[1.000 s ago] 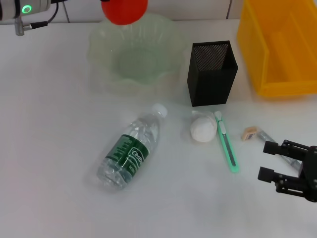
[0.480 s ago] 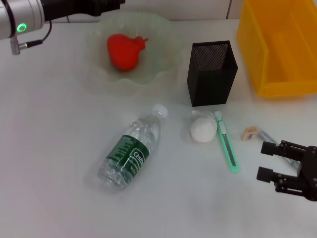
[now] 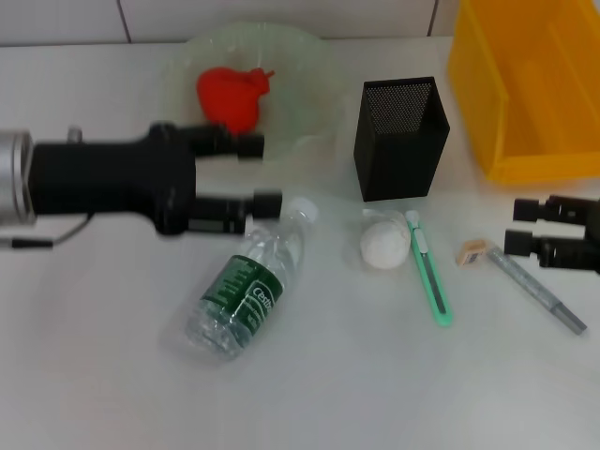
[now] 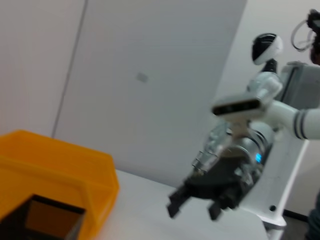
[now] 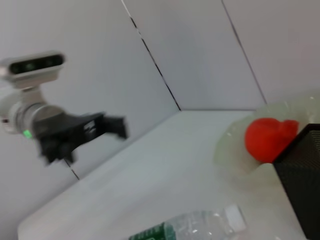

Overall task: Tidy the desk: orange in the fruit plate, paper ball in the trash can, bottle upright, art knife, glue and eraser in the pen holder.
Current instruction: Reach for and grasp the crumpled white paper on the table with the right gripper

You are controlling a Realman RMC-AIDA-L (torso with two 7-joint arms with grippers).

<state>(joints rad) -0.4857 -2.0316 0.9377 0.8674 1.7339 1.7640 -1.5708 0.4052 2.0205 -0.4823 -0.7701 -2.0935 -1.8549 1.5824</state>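
Now the left pincer (image 3: 262, 174), open and empty, has swung down from the orange (image 3: 231, 96) toward the bottle (image 3: 247, 284).

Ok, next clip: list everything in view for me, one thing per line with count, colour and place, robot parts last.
Fruit plate: one, pale green translucent, far centre-left of the table.
Orange: one, red-orange, in the fruit plate.
Pen holder: one, black mesh, right of the plate.
Bin: one, yellow, far right corner.
Bottle: one, clear with green label, lying on its side, centre.
Paper ball: one, white, in front of the pen holder.
Art knife: one, green, beside the paper ball.
Eraser: one, tan, right of the knife.
Glue: one, grey stick, lying near the right edge.
Left claw: black, open, between plate and bottle.
Right claw: black, open, above the glue.
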